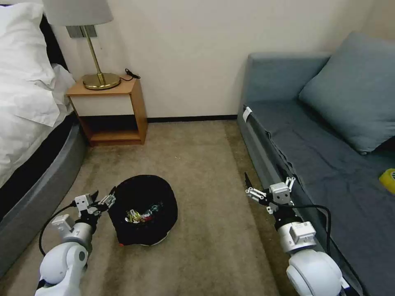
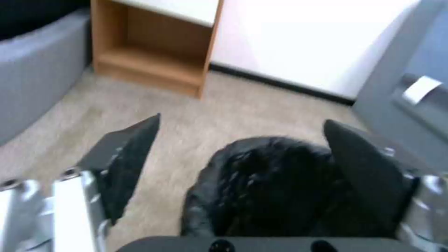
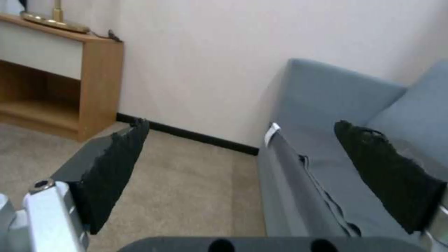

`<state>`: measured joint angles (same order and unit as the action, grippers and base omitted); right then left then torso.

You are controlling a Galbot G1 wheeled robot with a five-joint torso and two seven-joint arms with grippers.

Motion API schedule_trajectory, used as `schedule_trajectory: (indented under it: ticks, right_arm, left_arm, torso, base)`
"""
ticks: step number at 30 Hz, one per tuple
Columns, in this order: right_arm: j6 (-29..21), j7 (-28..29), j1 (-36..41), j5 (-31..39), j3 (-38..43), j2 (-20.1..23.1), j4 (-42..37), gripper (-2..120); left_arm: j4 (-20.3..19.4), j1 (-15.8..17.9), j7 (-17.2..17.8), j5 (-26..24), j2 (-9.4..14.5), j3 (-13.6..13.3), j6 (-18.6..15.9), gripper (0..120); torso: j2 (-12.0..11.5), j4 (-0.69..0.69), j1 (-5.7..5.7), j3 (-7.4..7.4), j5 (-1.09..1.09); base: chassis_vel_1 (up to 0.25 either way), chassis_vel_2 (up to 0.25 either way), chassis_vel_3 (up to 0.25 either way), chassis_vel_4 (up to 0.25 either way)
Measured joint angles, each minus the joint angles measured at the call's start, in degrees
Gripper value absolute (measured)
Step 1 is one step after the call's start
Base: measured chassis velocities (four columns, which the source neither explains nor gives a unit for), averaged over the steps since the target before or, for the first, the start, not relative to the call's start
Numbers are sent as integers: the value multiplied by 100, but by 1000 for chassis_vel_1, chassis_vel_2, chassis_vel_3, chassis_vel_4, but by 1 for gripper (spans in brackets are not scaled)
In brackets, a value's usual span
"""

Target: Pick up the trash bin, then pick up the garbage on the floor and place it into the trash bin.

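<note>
Bed [image 1: 24,119]: far left, white bedding over a grey curved base.

Sofa [image 1: 321,164]: right side, blue-grey, running from near to far, with one large cushion [image 1: 354,90] leaning at its far end. A yellow tape roll [image 1: 388,180] lies on the seat at the right edge.

Carpet [image 1: 205,172]: beige, filling the floor between bed and sofa.

Nightstand [image 1: 111,113]: wooden, against the far wall just right of the bed, open shelf below. A brass lamp [image 1: 96,57] stands on top; a thin black cable [image 1: 131,75] lies at its far right corner.

Trash bin [image 1: 143,209]: on the carpet, near left of centre, lined with a glossy black bag. Garbage [image 1: 142,214] lies inside it, a small cluster of shiny wrappers (individual pieces too small to tell apart). In the left wrist view the black bag [image 2: 271,185] sits between and just beyond the two fingers.

Left gripper [image 1: 103,198]: low, just left of the bin, at its left rim; fingers [image 2: 133,154] spread wide, one either side of the bag's rim, holding nothing. Whether a fingertip touches the bag cannot be told.

Right gripper [image 1: 249,186]: raised over the carpet beside the sofa's front edge, well apart from the bin; fingers [image 3: 117,168] spread wide, holding nothing.
</note>
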<state>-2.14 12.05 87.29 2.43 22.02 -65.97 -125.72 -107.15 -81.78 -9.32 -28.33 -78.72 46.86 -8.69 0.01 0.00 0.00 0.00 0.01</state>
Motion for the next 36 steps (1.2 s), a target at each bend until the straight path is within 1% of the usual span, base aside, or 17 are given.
schedule_trajectory:
  ticks: [1, 3, 5, 6, 9, 10, 12, 14, 15, 18, 20, 22, 24, 28, 29, 32, 36]
  right_arm:
    - [0, 0, 0, 0, 0, 0, 0, 100]
    - [32, 0, 49, -25, 34, -117, -8, 100]
    - [70, 6, 151, -45, 118, -250, -46, 100]
    - [70, 6, 151, -45, 118, -250, -46, 100]
    - [163, 5, 322, -66, 265, -348, -97, 100]
    - [163, 5, 322, -66, 265, -348, -97, 100]
    - [229, 0, 434, -87, 341, -417, -127, 100]
    - [240, 0, 488, -91, 370, -459, -149, 100]
    - [247, 0, 552, -105, 395, -517, -172, 100]
    - [282, 0, 643, -178, 410, -630, -187, 100]
    - [294, 0, 663, -196, 411, -660, -187, 100]
    - [322, 1, 705, -242, 432, -726, -194, 100]
    - [332, 1, 723, -258, 442, -751, -202, 100]
    - [405, -9, 801, -356, 520, -874, -234, 100]
    - [405, -9, 801, -356, 520, -874, -234, 100]
    - [453, -39, 904, -435, 598, -961, -281, 100]
    - [497, -77, 1001, -528, 641, -1037, -310, 100]
  left_arm:
    - [0, 0, 0, 0, 0, 0, 0, 97]
    - [-136, -148, -64, 99, -132, 14, 222, 100]
    - [-401, -417, -87, 218, -350, -10, 553, 100]
    - [-401, -417, -87, 218, -350, -10, 553, 100]
    - [-658, -645, -93, 433, -542, -77, 1019, 100]
    - [-658, -645, -93, 433, -542, -77, 1019, 100]
    - [-796, -753, -114, 576, -611, -103, 1264, 100]
    - [-847, -800, -121, 628, -630, -110, 1340, 100]
    - [-919, -890, -120, 684, -656, -140, 1457, 100]
    - [-1052, -1121, -83, 742, -704, -258, 1600, 100]
    - [-1077, -1179, -66, 772, -712, -297, 1638, 100]
    - [-1164, -1306, 44, 889, -719, -388, 1716, 100]
    - [-1215, -1346, 104, 905, -719, -431, 1716, 100]
    - [-1523, -1489, 314, 966, -683, -737, 1588, 100]
    - [-1523, -1489, 314, 966, -683, -737, 1588, 100]
    - [-1674, -1529, 409, 908, -617, -939, 1457, 100]
    - [-1755, -1577, 502, 871, -552, -1030, 1344, 100]
  torso:
    - [0, 0, 0, 0, 0]
    - [-1, 0, 0, 0, -1]
    - [-1, 1, 0, 0, -1]
    - [-1, 1, 0, 0, -1]
    - [-1, 0, 0, 0, -1]
    - [-1, 0, 0, 0, -1]
    - [-1, -1, 0, 0, 0]
    - [-1, -1, 0, 0, 0]
    - [-1, -1, 0, 0, 0]
    - [-1, 0, 0, 0, 0]
    - [-1, 0, 0, 0, -1]
    - [-1, 0, 0, 0, -1]
    - [-1, 0, 0, 0, -1]
    - [-1, 0, 0, 0, 0]
    - [-1, 0, 0, 0, 0]
    - [-1, -1, 0, 0, -1]
    - [-1, 0, 0, 0, -1]
  base:
    - [0, 0, 0, 0]
    - [0, 0, 0, 0]
    - [0, 0, 0, 0]
    - [0, 0, 0, 0]
    - [0, 0, 0, 0]
    - [0, 0, 0, 0]
    - [0, 0, 0, 0]
    - [0, 0, 0, 0]
    - [0, 0, 0, 0]
    - [0, 0, 0, 0]
    - [0, 0, 0, 0]
    - [0, 0, 0, 0]
    - [0, 0, 0, 0]
    - [0, 0, 0, 0]
    - [0, 0, 0, 0]
    - [0, 0, 0, 0]
    - [0, 0, 0, 0]
